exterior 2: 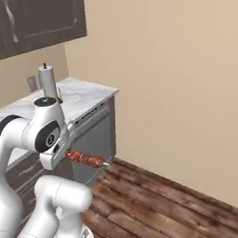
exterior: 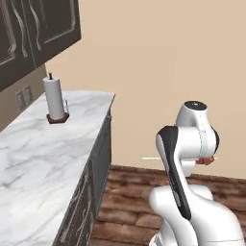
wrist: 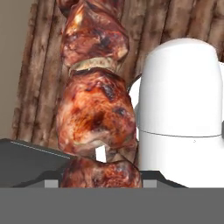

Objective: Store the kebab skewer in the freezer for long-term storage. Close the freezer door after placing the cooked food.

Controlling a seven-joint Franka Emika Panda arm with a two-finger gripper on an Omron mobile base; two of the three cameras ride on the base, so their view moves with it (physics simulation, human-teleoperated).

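Right base view shows the gripper [exterior 2: 65,151] closed on the kebab skewer [exterior 2: 84,159], which juts out level over the brown wood plank floor [exterior 2: 153,204]. A white marble counter [exterior: 43,153] with a paper towel roll [exterior: 54,98] runs beneath dark upper cabinets [exterior: 33,29], beside a bare beige wall [exterior 2: 172,83].

Paper towel roll [exterior: 53,98] on marble counter [exterior: 43,158], dark cabinets [exterior: 38,29], wooden floor [exterior 2: 158,204]

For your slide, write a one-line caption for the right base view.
Gripper shut on the kebab skewer, held level above the wooden floor beside the marble counter.
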